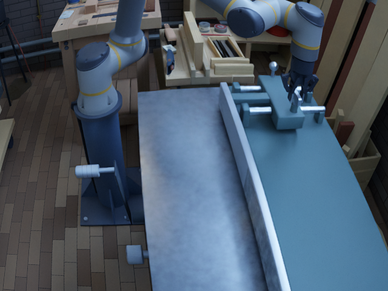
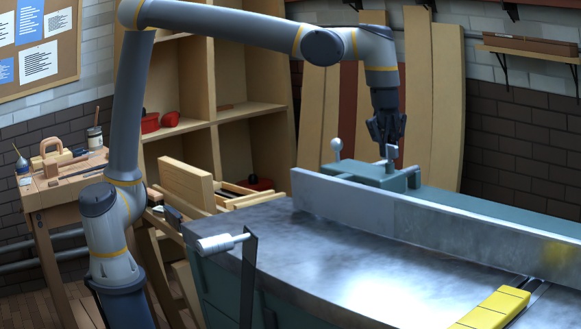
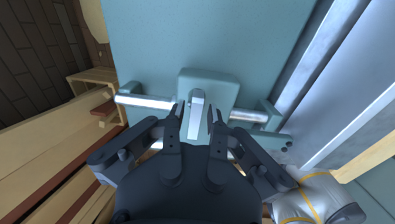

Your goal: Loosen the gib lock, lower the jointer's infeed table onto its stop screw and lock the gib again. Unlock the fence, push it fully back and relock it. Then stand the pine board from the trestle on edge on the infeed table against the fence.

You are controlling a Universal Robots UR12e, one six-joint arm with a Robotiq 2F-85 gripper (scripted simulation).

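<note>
The fence lock lever (image 1: pixel 296 101) (image 2: pixel 391 154) (image 3: pixel 195 113) is a small silver handle standing up from the teal carriage block (image 1: pixel 286 109) behind the fence (image 1: pixel 247 163) (image 2: pixel 428 228). The long grey fence stands on edge along the infeed table (image 1: pixel 191 188) (image 2: pixel 367 269), with two silver guide rods (image 1: pixel 255 109) (image 3: pixel 140 101) running back from it. The pine board (image 1: pixel 193 40) (image 2: pixel 185 183) stands on the trestle beyond the table's far end. The gib lock handle (image 1: pixel 91 171) (image 2: pixel 220 242) sticks out of the jointer's side. My gripper (image 1: pixel 297 94) (image 2: pixel 387 140) (image 3: pixel 195 113) straddles the lever from above, open and holding nothing.
Behind the jointer stand a workbench (image 1: pixel 103 18), shelves (image 2: pixel 212 102) and planks (image 2: pixel 420 93) leaning on the brick wall. A ball-topped lever (image 1: pixel 273 67) (image 2: pixel 336 146) rises near the carriage. A knurled knob (image 1: pixel 135 254) sticks out low on the jointer's side, and a yellow guard (image 2: pixel 493 305) lies across the cutterhead.
</note>
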